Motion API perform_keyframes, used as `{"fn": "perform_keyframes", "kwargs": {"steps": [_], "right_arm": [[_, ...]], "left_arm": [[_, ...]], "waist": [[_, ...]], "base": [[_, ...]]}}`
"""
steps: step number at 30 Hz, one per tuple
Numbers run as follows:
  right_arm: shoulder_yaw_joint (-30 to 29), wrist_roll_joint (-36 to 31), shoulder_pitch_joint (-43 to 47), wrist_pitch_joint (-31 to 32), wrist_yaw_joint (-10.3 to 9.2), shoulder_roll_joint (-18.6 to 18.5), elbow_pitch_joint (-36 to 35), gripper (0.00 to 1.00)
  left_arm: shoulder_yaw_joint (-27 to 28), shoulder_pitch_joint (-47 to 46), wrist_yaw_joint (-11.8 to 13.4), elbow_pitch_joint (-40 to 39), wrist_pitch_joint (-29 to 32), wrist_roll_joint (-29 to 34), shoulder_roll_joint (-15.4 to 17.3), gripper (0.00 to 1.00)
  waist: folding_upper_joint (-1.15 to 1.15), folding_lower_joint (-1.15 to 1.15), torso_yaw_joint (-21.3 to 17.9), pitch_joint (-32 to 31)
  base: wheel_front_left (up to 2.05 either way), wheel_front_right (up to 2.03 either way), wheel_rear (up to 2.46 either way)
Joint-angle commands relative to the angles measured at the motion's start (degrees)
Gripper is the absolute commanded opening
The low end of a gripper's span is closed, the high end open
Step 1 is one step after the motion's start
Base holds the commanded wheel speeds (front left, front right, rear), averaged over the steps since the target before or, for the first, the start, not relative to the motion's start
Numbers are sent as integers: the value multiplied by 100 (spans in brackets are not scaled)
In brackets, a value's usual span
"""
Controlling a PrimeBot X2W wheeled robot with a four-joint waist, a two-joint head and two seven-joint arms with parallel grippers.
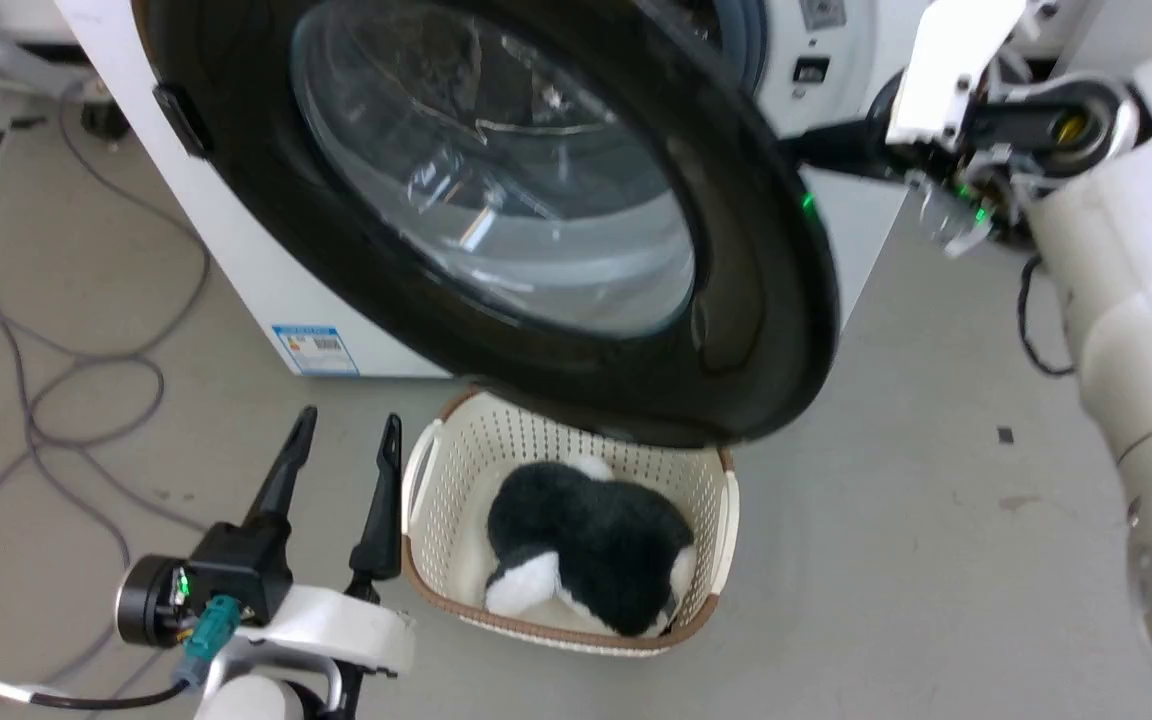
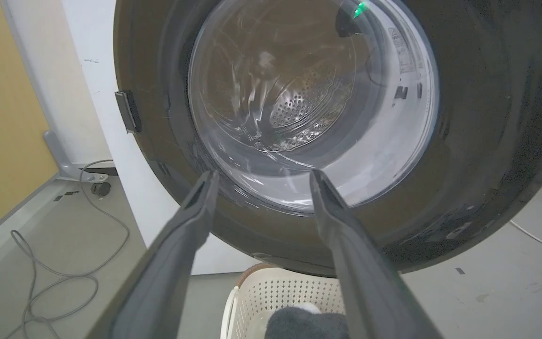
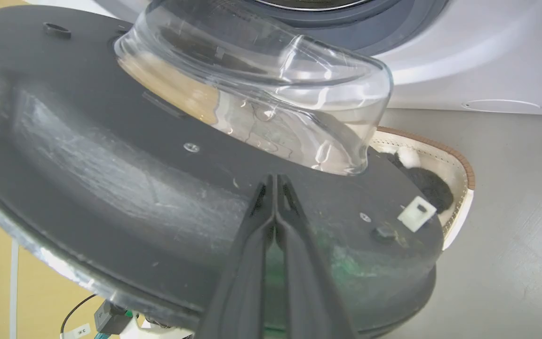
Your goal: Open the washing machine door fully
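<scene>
Head view: washing machine door (image 1: 756,300) partly open from white washing machine (image 1: 236,260), free edge hanging above basket (image 1: 436,470) holding plush toy (image 1: 586,540); left pincer (image 1: 351,415) low at left, spread, empty, apart from door

Left wrist view: spread fingers aim at glass bowl (image 2: 308,117) from outside; best held clear of swing path

Right wrist view: right pincer (image 3: 274,179) pressed together, pinching nothing, tips at matte inner face just below glass bowl. Judgement: push outward there, follow hinge arc, avoid glass, steady pressure so tips don't slip
</scene>
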Motion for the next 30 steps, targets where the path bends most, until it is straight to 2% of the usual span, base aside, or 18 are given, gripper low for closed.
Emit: {"fn": "perform_keyframes", "kwargs": {"steps": [1, 11, 22, 23, 30], "right_arm": [[5, 71, 205, 58, 6, 66, -106, 0], [114, 360, 1252, 637, 6, 134, -1068, 0], [180, 664, 2178, 1135, 6, 188, -2174, 0], [280, 888, 2391, 1284, 6, 191, -2471, 0], [705, 1383, 2821, 1376, 6, 193, -2987, 0]], "left_arm": [[-26, 87, 43, 6, 15, 19, 13, 100], [-129, 392, 113, 13, 140, -10, 9, 100], [-225, 493, 137, 64, 180, -44, 23, 100], [-242, 482, 135, 80, 178, -56, 32, 100], [-291, 464, 151, 126, 165, -81, 24, 100]], "waist": [[0, 0, -13, -131], [0, 0, -5, -511], [0, 0, 15, -582], [0, 0, 33, -582], [0, 0, 48, -592]], "base": [[0, 0, 0], [0, 0, 0], [0, 0, 0], [0, 0, 0], [0, 0, 0]]}}
